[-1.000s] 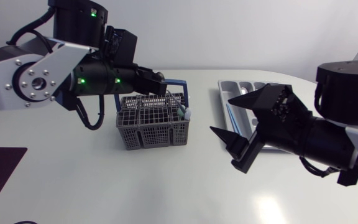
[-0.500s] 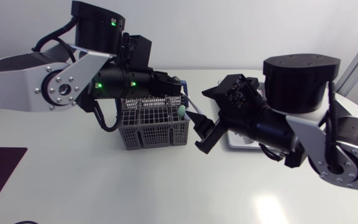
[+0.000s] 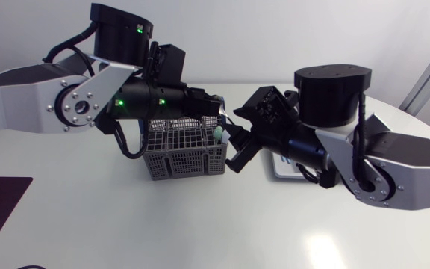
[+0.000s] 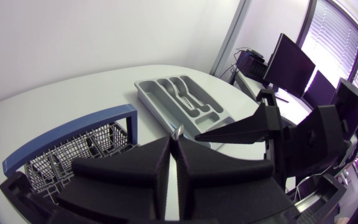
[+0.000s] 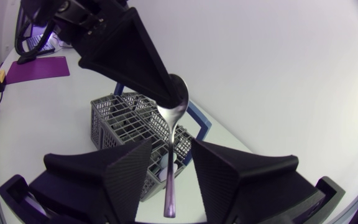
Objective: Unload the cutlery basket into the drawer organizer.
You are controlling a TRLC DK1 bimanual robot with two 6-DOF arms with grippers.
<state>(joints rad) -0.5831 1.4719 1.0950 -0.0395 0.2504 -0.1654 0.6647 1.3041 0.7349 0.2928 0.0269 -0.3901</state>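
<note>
Right now my left pincer is clamped on the bowl of a spoon, held near the cutlery basket. The spoon's handle runs in between the spread fingers of my right pincer, which grip nothing. I judge the right should close squarely on the handle before the left lets go. The basket's rim and blue handle are close by. The drawer organizer lies beyond, so lifting first seems the freest way across.

A: We see the spoon as polished, glossy metal.
B: Agreed. We log the basket as matt grey plastic lattice, organizer smooth grey plastic, table glossy white.
</note>
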